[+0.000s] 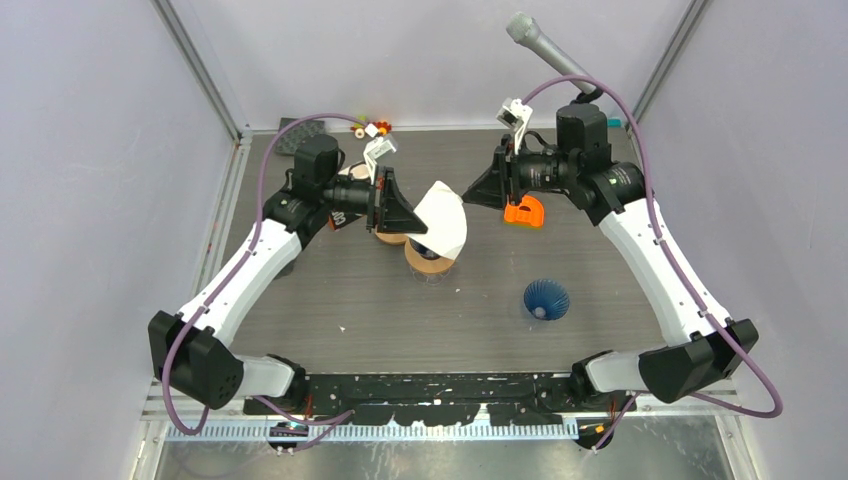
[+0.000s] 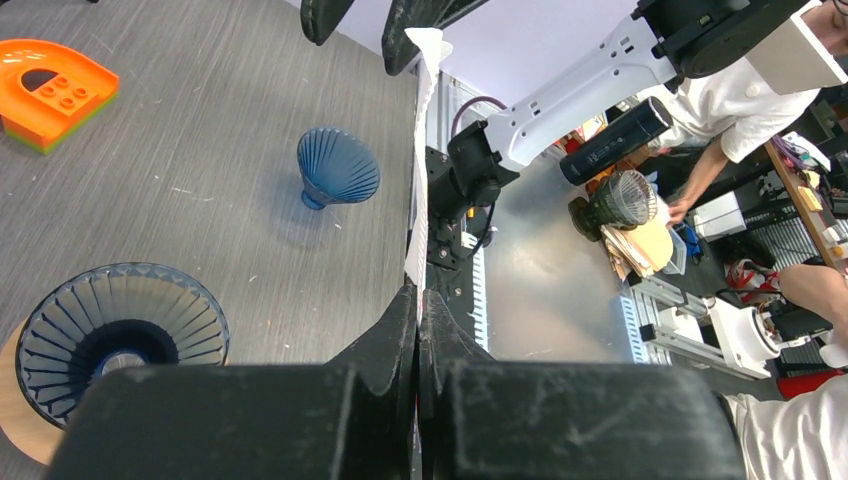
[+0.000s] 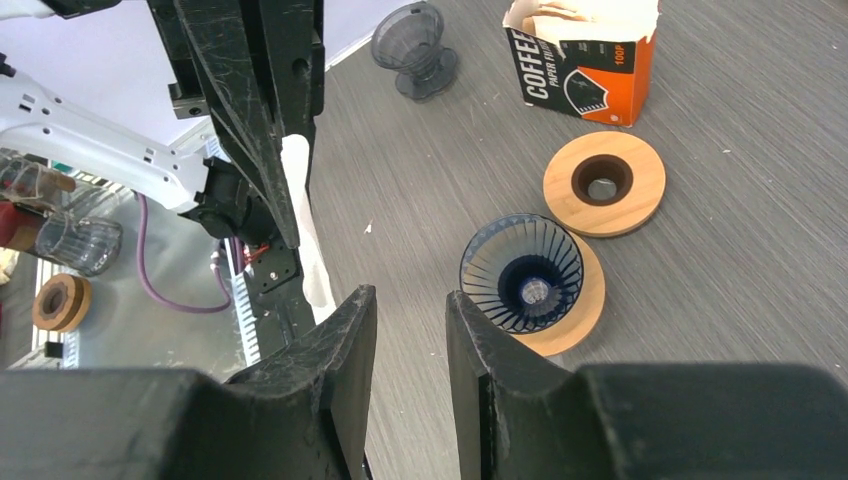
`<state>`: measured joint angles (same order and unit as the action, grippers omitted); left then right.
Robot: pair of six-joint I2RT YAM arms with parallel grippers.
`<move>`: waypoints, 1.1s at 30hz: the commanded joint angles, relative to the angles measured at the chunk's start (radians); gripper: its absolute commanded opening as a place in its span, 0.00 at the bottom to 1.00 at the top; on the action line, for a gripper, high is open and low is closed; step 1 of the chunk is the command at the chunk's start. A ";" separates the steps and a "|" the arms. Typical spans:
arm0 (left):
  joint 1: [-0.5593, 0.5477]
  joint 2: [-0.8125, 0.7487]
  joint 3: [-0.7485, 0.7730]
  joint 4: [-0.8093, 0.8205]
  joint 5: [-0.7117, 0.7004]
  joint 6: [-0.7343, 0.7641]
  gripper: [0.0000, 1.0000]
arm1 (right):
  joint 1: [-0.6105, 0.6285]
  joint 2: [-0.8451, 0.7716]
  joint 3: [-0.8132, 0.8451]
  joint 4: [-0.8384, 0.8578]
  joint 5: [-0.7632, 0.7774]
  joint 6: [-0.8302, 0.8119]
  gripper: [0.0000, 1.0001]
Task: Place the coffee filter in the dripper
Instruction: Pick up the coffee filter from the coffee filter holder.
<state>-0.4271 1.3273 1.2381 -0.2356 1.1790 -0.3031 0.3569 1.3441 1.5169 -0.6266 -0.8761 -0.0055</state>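
Observation:
My left gripper (image 1: 420, 228) is shut on a white paper coffee filter (image 1: 443, 220) and holds it in the air just above the dark blue ribbed dripper (image 1: 432, 256), which stands on a round wooden base. In the left wrist view the filter (image 2: 421, 150) shows edge-on between my shut fingers (image 2: 418, 295), with the dripper (image 2: 120, 330) below left. My right gripper (image 1: 470, 195) is open and empty, close to the filter's far side. In the right wrist view (image 3: 410, 300) the filter (image 3: 305, 220) is left of the jaws and the dripper (image 3: 522, 272) is right of them.
A second blue dripper (image 1: 546, 299) is at the front right. An orange toy block (image 1: 524, 212) sits under my right wrist. An orange filter box (image 3: 585, 60), a spare wooden ring (image 3: 604, 183) and a grey dripper (image 3: 413, 45) stand to the left of the dripper.

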 commanded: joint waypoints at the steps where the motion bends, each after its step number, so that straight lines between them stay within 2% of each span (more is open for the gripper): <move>1: -0.005 0.004 0.007 0.038 0.003 0.012 0.00 | 0.007 -0.020 0.040 0.005 -0.032 0.001 0.37; 19: -0.006 0.023 0.015 0.023 -0.017 0.026 0.00 | 0.014 -0.039 -0.021 0.058 -0.111 0.041 0.36; 33: -0.006 0.049 0.031 -0.018 -0.097 0.061 0.00 | 0.035 -0.039 -0.068 0.097 -0.231 0.059 0.37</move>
<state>-0.4301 1.3716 1.2385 -0.2562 1.1019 -0.2607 0.3794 1.3411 1.4658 -0.5812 -1.0573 0.0368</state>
